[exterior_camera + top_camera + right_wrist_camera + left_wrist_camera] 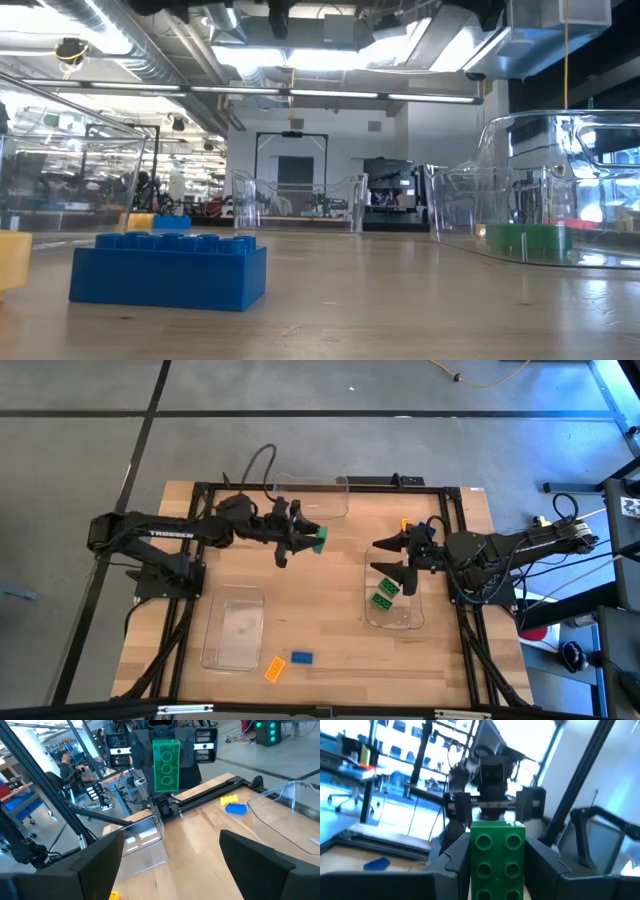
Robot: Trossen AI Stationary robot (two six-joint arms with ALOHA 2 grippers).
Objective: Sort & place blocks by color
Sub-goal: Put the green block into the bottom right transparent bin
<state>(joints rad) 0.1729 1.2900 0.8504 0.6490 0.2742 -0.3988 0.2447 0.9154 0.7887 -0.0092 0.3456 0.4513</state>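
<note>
You're carrying green studded plastic brick [319,539] clamped in left gripper [306,538] fingers; keep it level, clear rim of clear tray [408,622] holding greens. Right gripper [390,555] fingers gaping empty there.

Wooden table [330,600] sits on a grey floor crossed by dark tape lines, and three clear plastic trays are on it: one at the far edge [312,495], one near the front left [233,628], one on the right side [393,595]. Yellow cable [480,380] snakes across the floor up top. A seated person [67,762] is in the room behind
</note>
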